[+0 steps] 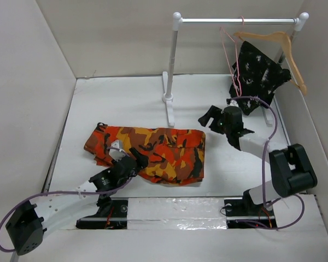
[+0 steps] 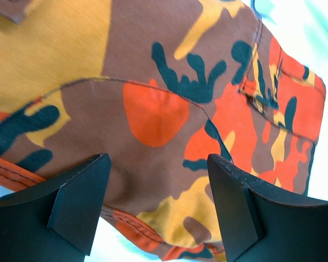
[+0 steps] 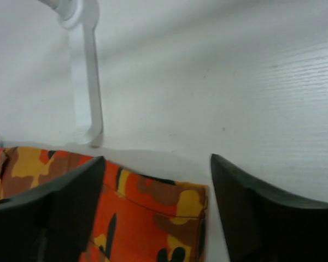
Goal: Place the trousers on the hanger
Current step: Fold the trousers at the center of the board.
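Note:
The trousers (image 1: 164, 152), in orange, red, yellow and black camouflage, lie folded flat on the white table. My left gripper (image 1: 135, 160) hangs low over their near-left part, open; its wrist view shows the cloth (image 2: 153, 109) under and between the spread fingers (image 2: 82, 191), not pinched. My right gripper (image 1: 206, 119) hovers open just past the trousers' far-right corner (image 3: 180, 213), with bare table between its fingertips. The thin pink wire hanger (image 1: 229, 54) hangs from the white rail (image 1: 238, 21) at the back right, apart from both grippers.
A light-brown wooden hanger (image 1: 284, 46) on the same rail carries a black, white-speckled garment (image 1: 259, 71). The rack's left post (image 1: 173, 60) and foot (image 1: 168, 106) stand just behind the trousers; the foot (image 3: 90, 82) shows in the right wrist view. Walls close in the table.

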`<state>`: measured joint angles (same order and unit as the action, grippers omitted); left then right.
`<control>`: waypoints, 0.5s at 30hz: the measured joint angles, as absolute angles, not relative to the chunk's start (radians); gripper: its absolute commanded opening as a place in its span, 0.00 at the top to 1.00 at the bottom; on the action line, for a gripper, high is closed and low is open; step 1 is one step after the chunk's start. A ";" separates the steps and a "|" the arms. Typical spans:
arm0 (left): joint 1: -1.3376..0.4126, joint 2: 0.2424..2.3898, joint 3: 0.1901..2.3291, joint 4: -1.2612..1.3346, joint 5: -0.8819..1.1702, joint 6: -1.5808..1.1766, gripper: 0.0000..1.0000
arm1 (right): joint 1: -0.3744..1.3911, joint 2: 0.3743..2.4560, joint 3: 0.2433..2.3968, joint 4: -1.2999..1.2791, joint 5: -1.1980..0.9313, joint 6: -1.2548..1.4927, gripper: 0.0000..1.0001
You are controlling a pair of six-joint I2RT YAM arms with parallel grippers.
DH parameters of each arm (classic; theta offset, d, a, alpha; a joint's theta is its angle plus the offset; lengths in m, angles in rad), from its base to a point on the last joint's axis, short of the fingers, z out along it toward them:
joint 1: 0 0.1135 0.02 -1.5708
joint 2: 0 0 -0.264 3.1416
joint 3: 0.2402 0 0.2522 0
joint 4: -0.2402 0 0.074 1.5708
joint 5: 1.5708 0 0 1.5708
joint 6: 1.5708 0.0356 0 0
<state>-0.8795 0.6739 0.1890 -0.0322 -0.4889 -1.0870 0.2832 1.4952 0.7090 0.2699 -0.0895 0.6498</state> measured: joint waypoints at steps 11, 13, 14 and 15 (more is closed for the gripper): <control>-0.921 0.783 0.263 0.003 -0.524 -1.048 0.30 | 0.445 1.212 0.377 0.253 -0.118 0.704 0.21; -0.921 0.804 0.282 0.011 -0.532 -1.040 0.30 | 0.447 1.250 0.361 0.253 -0.114 0.717 0.45; -0.922 0.807 0.289 0.012 -0.535 -1.037 0.30 | 0.448 1.258 0.362 0.263 -0.107 0.721 0.58; -0.924 0.808 0.292 0.016 -0.537 -1.034 0.30 | 0.447 1.266 0.362 0.269 -0.101 0.725 0.69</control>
